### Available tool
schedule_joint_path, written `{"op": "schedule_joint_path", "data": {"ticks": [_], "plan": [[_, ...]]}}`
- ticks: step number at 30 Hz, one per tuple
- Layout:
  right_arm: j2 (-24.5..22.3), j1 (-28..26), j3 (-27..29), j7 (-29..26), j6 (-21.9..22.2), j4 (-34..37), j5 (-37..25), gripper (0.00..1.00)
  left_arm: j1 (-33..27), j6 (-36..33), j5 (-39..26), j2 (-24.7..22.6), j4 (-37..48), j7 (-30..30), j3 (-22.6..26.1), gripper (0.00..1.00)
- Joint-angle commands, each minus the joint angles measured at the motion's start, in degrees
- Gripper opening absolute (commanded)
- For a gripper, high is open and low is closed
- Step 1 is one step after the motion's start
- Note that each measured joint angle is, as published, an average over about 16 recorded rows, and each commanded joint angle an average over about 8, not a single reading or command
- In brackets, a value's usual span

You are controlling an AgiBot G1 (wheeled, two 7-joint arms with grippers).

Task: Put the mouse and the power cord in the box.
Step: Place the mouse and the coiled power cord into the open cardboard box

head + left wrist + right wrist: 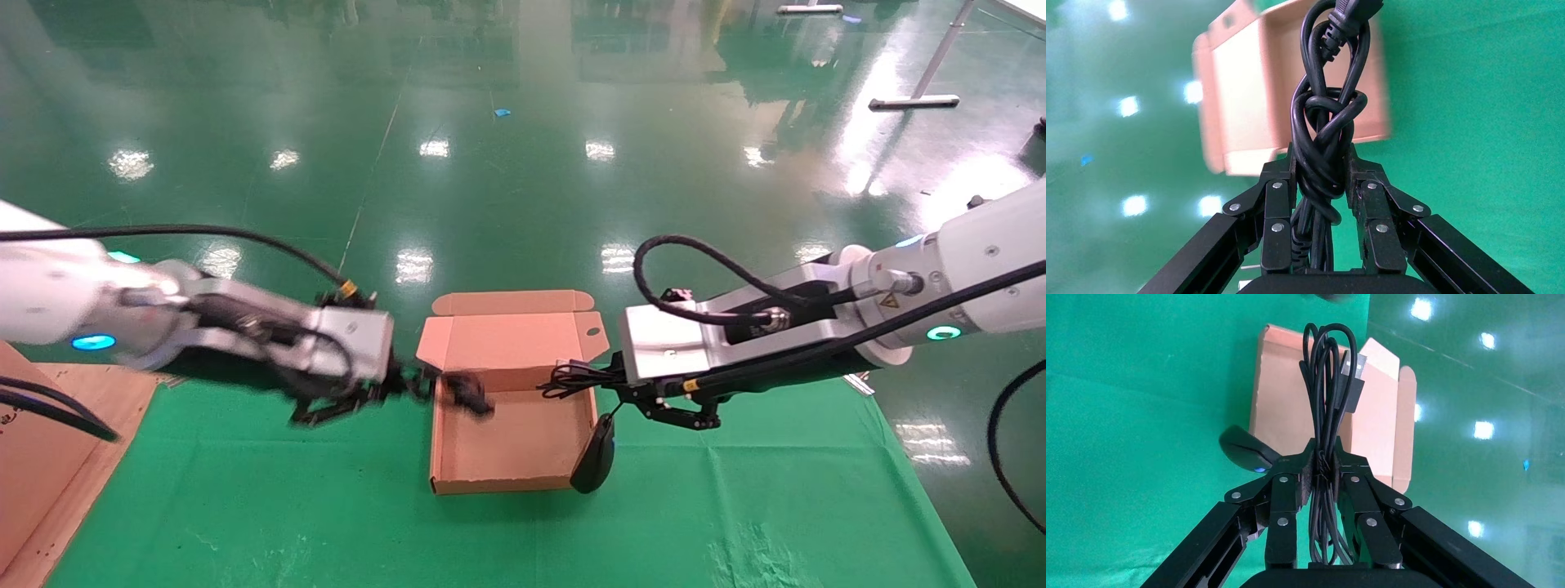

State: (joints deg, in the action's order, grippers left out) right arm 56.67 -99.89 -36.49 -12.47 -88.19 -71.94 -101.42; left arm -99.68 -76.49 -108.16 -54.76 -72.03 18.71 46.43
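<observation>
The brown box (523,445) lies open on the green cloth, its lid flap (511,331) standing at the far side. My left gripper (415,382) hovers at the box's left wall, shut on the knotted black power cord (1324,131). The cord's plug end (471,395) reaches over the box's inside. My right gripper (611,377) is at the right wall, shut on the mouse's coiled cable (1326,380). The black mouse (595,454) dangles below it, just outside the right wall. It also shows in the right wrist view as the mouse (1245,451) beside the box (1281,401).
The green tablecloth (327,506) covers the table, and its far edge runs just behind the box. A flat cardboard sheet (41,465) lies at the table's left end. Shiny green floor (523,163) stretches beyond.
</observation>
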Motion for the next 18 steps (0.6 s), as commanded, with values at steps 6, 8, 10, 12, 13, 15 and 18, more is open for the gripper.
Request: {"op": "schedule_joint_path", "data": {"ticks": [6, 8, 10, 12, 13, 15, 18], "plan": [[-1.1, 0.4, -0.1, 1.6, 0.5, 1.4, 0.2, 0.00, 7.0, 14.9, -10.4, -5.1, 3.1, 2.7, 1.3, 0.00], [-1.3, 0.8, -0.2, 2.3, 0.9, 2.1, 0.2, 0.00, 8.8, 18.5, -12.7, -7.1, 5.3, 3.9, 1.6, 0.00], [-1.4, 1.2, -0.2, 3.1, 1.4, 3.0, 0.0, 0.00, 10.7, 21.9, -13.8, -9.3, 8.2, 4.5, 1.9, 0.00], [-1.4, 1.7, -0.3, 4.0, 2.0, 4.1, -0.2, 0.00, 12.3, 25.4, -14.2, -11.9, 11.8, 4.2, 2.0, 0.00], [-1.4, 2.0, -0.4, 4.5, 2.3, 4.8, -0.3, 0.00, 13.1, 27.2, -14.1, -13.3, 13.8, 3.6, 2.1, 0.00], [-1.3, 2.5, -0.6, 5.6, 2.9, 6.2, -0.6, 0.00, 14.3, 30.7, -13.7, -16.1, 18.2, 2.0, 2.3, 0.00], [-1.1, 2.8, -0.7, 7.5, 3.7, 8.7, -0.9, 0.00, 15.4, 35.4, -12.1, -20.1, 25.4, -1.8, 2.7, 0.00]]}}
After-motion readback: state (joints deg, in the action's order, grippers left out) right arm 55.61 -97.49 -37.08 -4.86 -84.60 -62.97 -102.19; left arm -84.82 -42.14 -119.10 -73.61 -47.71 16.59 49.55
